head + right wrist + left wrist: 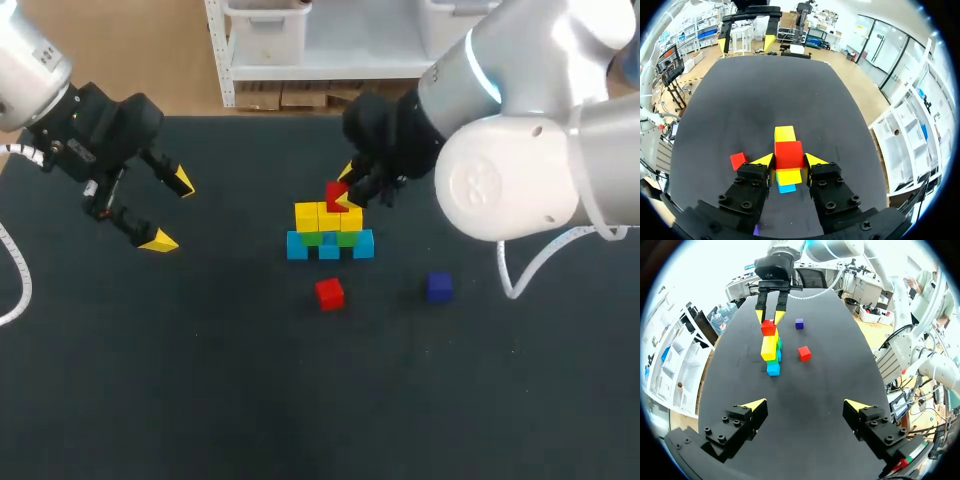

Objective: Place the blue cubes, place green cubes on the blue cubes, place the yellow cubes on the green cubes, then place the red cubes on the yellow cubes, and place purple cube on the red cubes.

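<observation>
A wall of cubes stands mid-table: blue cubes [329, 247] at the bottom, green cubes [328, 238] on them, and a row of yellow cubes [328, 216] on top. My right gripper [345, 190] is shut on a red cube [788, 154], holding it at the top of the yellow row [785, 133]; I cannot tell whether the two touch. A second red cube [329, 293] lies loose in front of the wall. The purple cube [439, 287] rests to its right. My left gripper [170, 212] hangs open and empty, well left of the wall.
Black table surface [200, 380] lies bare around the wall and in front of it. The table's far edge [250, 116] runs just behind the right arm.
</observation>
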Robot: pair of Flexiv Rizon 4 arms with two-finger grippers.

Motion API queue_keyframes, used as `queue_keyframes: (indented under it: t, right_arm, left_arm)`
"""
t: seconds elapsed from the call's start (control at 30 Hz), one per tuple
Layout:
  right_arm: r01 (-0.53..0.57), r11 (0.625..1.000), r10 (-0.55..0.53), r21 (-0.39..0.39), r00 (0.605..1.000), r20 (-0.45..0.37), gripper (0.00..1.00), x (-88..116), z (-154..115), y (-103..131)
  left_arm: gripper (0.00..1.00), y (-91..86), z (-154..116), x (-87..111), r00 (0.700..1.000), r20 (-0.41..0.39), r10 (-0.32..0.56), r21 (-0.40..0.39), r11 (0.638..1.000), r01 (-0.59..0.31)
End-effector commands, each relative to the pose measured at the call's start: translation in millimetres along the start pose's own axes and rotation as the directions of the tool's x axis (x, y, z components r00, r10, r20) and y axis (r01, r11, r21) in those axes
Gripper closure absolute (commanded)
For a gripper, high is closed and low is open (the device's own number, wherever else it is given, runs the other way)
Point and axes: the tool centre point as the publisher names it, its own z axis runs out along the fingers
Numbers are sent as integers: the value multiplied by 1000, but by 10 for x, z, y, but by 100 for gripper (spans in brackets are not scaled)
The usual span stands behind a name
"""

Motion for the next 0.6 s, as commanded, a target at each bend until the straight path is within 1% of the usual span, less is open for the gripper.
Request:
queue_keyframes:
  t: [0.03,0.6]
  right_arm:
    - [-4,1000,4,6,1000,-5,100,8,-23,11]
    - [-20,1000,20,-1,1000,-16,100,80,1,10]
  left_arm:
    - [0,-8,-1,14,1000,4,4,-2,1000,-4]
    - [0,-8,-1,14,1000,4,4,-2,1000,-4]
